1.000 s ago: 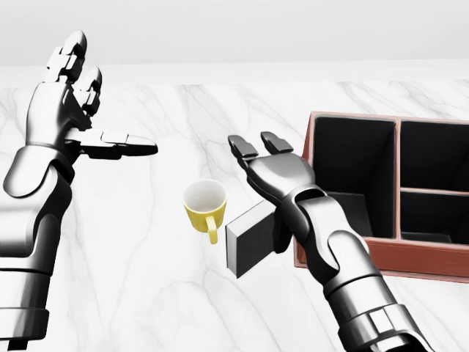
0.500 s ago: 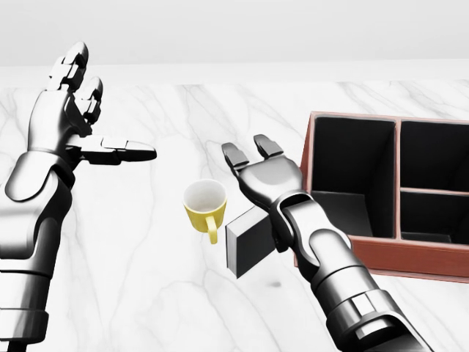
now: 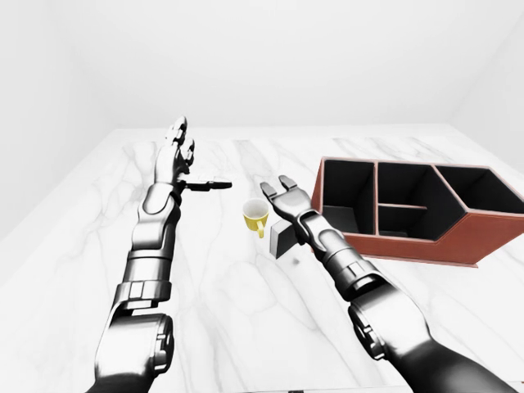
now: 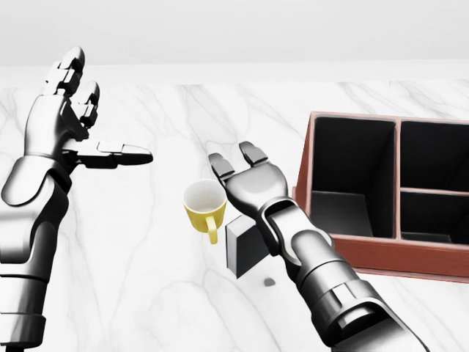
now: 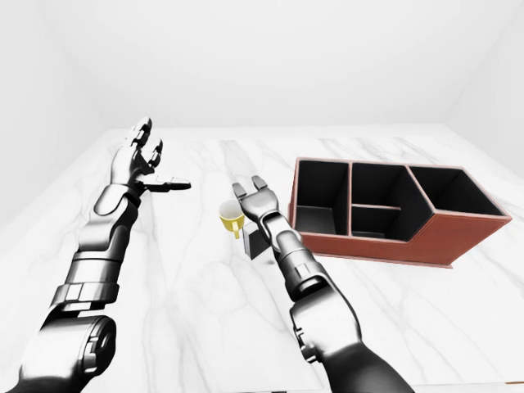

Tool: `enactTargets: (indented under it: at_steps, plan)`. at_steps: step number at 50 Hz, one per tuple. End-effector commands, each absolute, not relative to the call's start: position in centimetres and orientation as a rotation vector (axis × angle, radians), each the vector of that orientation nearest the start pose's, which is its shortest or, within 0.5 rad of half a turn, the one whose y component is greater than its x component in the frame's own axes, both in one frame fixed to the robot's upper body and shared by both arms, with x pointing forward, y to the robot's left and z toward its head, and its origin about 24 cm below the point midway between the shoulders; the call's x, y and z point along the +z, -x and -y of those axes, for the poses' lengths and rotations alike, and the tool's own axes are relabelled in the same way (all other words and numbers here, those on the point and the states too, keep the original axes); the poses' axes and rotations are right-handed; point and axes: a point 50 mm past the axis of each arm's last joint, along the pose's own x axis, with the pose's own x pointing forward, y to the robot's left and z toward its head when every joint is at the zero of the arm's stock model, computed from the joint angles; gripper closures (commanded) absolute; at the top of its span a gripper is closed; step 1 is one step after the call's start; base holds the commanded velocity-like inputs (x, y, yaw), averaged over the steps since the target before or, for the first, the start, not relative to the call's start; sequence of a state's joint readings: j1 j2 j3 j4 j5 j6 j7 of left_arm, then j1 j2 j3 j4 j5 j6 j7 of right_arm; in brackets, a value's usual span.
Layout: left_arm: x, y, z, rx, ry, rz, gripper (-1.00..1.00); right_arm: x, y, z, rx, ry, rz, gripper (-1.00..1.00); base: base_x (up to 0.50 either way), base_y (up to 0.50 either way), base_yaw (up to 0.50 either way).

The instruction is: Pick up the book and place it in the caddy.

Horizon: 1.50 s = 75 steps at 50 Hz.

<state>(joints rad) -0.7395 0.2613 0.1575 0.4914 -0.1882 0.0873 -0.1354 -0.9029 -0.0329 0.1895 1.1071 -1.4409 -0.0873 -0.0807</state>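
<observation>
The book (image 4: 240, 248), dark grey with a pale page edge, stands tilted on the white marble table (image 4: 132, 279) just right of a yellow mug. My right hand (image 4: 236, 163) hovers open above it, fingers spread toward the top of the head view. The wrist and forearm cover the book's right part. I cannot tell whether the hand touches the book. The red-brown caddy (image 4: 381, 255) with black compartments lies at the right, its nearest compartment showing nothing inside. My left hand (image 4: 99, 117) is raised at the upper left, open and holding nothing.
The yellow mug (image 4: 204, 204) stands upright, handle toward the bottom of the view, close to the book's left edge and my right fingers. The caddy's left wall (image 4: 302, 192) is just right of my right wrist. The table's far edge (image 3: 270, 127) meets a white wall.
My right hand has moved left, away from the caddy and closer to the mug, staying open. The book has hardly shifted. The left hand has barely moved.
</observation>
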Motion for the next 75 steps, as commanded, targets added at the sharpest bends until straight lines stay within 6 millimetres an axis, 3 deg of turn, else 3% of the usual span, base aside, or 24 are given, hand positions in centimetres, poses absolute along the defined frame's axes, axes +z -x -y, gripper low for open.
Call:
enactTargets:
  at_steps: [1, 41, 63, 75]
  plan:
    - [15.9, -37.7, -19.3, -0.071, 0.011, 0.165, -1.00, 6.0, -38.0, 6.7, 0.438, 1.760, 0.163, -1.00, 0.00, 0.00, 0.00]
    - [14.5, -37.6, -19.9, -0.062, 0.028, 0.114, -1.00, 3.7, -37.1, 6.7, 0.501, 1.724, 0.077, -1.00, 0.00, 0.00, 0.00]
    - [14.7, -36.3, -20.4, -0.055, 0.043, 0.171, -1.00, 2.7, -36.7, 7.4, 0.527, 1.704, 0.007, -1.00, 0.00, 0.00, 0.00]
    - [16.3, -34.2, -19.6, -0.084, 0.038, 0.293, -1.00, 2.6, -36.7, 7.7, 0.524, 1.694, -0.009, -1.00, 0.00, 0.00, 0.00]
